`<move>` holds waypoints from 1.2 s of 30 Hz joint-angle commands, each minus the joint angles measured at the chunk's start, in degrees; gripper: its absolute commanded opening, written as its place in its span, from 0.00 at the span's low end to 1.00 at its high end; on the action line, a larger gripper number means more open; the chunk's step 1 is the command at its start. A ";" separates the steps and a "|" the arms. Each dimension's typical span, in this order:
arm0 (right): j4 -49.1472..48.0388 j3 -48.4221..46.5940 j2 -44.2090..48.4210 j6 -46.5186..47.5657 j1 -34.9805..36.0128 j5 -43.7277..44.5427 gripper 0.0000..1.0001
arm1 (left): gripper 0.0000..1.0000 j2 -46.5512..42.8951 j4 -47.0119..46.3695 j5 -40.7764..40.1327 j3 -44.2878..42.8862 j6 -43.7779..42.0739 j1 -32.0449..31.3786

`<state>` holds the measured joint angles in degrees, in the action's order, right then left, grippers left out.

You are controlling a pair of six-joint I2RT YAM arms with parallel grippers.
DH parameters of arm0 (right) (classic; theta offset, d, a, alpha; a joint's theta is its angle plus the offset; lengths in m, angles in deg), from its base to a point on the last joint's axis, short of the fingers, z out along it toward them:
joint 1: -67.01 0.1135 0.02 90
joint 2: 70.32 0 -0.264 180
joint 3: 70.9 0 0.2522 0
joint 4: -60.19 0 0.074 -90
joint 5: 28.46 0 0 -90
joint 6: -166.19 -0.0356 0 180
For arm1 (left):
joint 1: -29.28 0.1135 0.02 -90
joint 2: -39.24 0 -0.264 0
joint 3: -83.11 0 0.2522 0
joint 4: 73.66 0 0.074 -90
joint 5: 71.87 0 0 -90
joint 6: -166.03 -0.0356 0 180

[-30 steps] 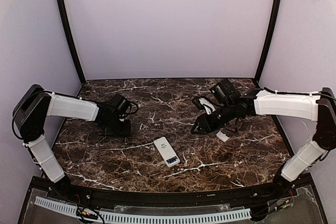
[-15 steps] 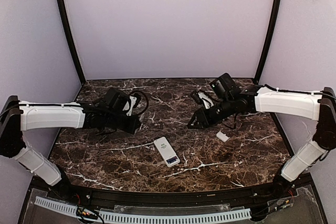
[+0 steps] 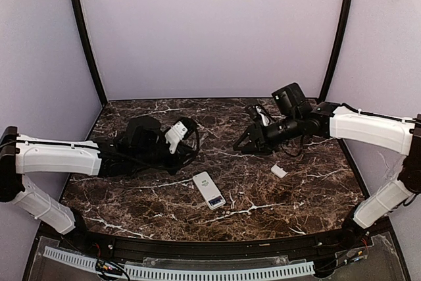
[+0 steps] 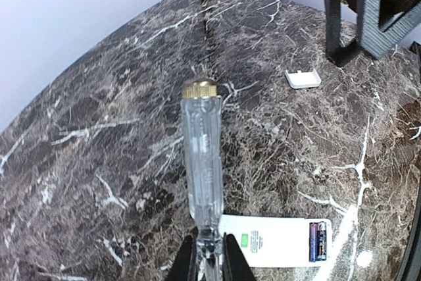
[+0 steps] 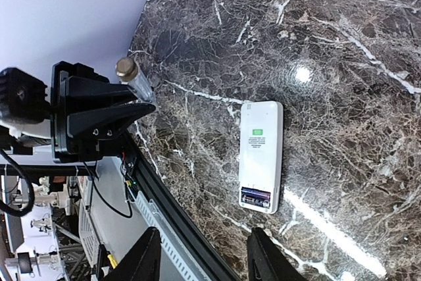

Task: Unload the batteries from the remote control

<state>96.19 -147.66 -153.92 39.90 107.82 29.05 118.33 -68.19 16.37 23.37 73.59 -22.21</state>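
- Since the earlier view the left arm (image 3: 59, 156) has stretched out low over the counter (image 3: 131, 195) toward its middle. The right arm (image 3: 368, 126) has drawn a little up and back.
- The left end effector (image 4: 205, 258) is clenched on a clear tool with a brass cap (image 4: 200, 156), which points forward, away from the wrist.
- The right end effector (image 5: 204, 258) is released. Its fingers stand apart with nothing between them, and it hangs above the counter on the far side of the remote.
- The remote control (image 3: 208, 190) lies flat on the counter, between the two arms and nearer the front edge, touched by neither.
- Its small white cover piece (image 3: 279, 171) is already off and lies well apart to the right.
- The batteries (image 5: 256, 196) are still seated in the open bay at the remote's near end, and they show as a dark blue strip.
- I judge the opening step done and the extraction just starting, with the tool being carried toward the remote.
- The next move calls for bringing the tool's working end down at the bay and levering a cell up from one end. The remote is light and may skid, so the free end effector would likely need to pin it.
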 commanded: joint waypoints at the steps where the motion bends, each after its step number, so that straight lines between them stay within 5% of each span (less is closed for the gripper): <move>1: -1.31 -1.39 2.20 -4.31 -0.74 -3.06 0.44 | 0.00 -0.07 -8.77 -1.47 1.54 -10.98 -2.61; 9: -0.98 -0.96 2.38 -8.76 -1.19 -4.71 0.46 | 0.00 1.95 -16.91 -4.45 2.84 -23.27 -5.72; 17: -4.65 0.15 4.40 -16.73 -1.20 -6.94 0.70 | 0.00 4.10 -22.44 -5.32 3.78 -32.80 -5.91; 36: -12.77 0.20 -2.31 -34.54 2.79 -1.61 0.71 | 0.00 9.63 -33.40 -9.99 3.88 -43.92 -9.00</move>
<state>87.10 -146.48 -154.75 8.80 109.44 25.32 127.53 -99.01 7.52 27.39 31.96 -30.62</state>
